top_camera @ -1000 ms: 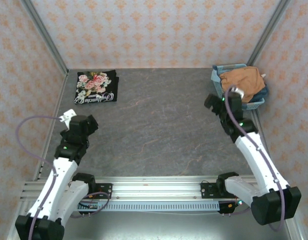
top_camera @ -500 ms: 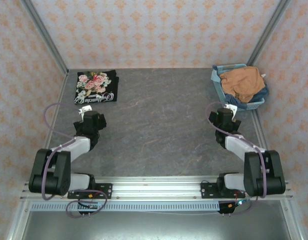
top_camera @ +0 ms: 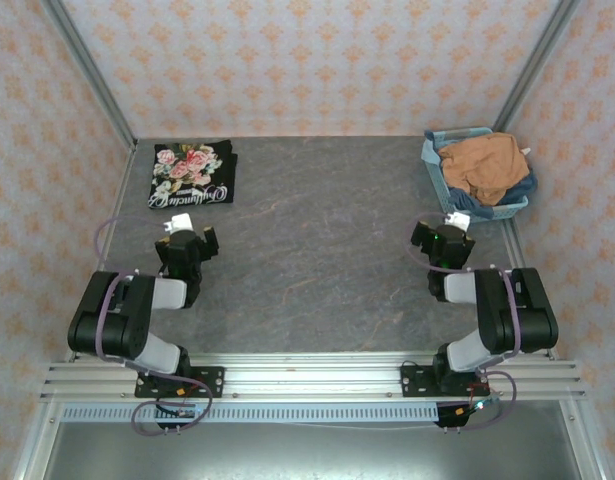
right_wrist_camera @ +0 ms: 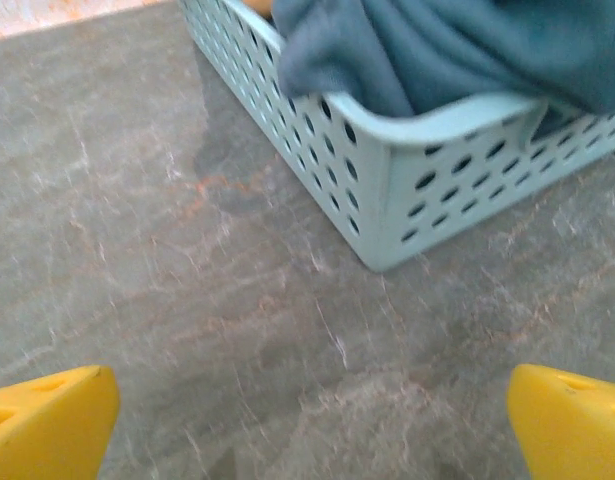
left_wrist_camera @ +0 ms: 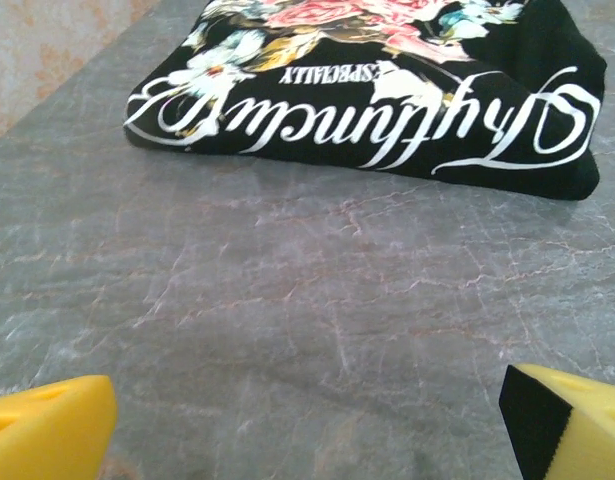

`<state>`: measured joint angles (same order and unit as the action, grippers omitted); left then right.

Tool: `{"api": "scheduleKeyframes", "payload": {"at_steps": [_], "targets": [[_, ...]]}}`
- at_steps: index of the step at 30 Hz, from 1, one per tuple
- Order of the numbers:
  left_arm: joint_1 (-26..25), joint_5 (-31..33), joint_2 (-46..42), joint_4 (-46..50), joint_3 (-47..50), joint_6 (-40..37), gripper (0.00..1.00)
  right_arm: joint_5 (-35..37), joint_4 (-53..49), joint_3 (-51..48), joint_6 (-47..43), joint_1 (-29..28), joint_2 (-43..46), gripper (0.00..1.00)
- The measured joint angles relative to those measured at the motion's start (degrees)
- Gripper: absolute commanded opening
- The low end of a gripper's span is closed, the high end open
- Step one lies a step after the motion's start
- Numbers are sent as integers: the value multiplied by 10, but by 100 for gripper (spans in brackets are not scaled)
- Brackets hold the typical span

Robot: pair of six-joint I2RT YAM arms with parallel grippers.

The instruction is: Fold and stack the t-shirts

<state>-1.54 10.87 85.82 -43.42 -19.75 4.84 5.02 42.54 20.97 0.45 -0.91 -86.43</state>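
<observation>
Orange cloth is where I'd expect trouble. The orange t-shirt (top_camera: pixel 484 165) lies crumpled on top in the pale blue basket (top_camera: pixel 428 160) at the far right corner of the table (top_camera: pixel 317 260). A grey-blue cloth (right_wrist_camera: pixel 437 50) is bundled with it and spills over the rim. A pinch that goes too deep could lift both cloths together. It could also drag the light basket along, since a finger might snag in the holed wall.

The right gripper (top_camera: pixel 440 240) sits low over the table, just short of the basket's near corner, with its yellow fingers spread wide and nothing between them. The left gripper (top_camera: pixel 187 240) is likewise spread and empty. It faces the black t-shirt (top_camera: pixel 192 173), which lies folded in a neat rectangle at the far left with its rose print and white script upward. A careless sweep on that side could rumple the fold, and a second shirt dropped askew on it would spoil the stack.

The basket holds the orange shirt and the grey-blue cloth. Whether anything else lies beneath them I can't tell.
</observation>
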Motion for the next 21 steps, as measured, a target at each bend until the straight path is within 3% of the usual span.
{"api": "scheduleKeyframes", "payload": {"at_steps": [21], "targets": [[-16,1,1,-6,-27,-20,100,-3,10,17,-17,-8,-6,99]]}}
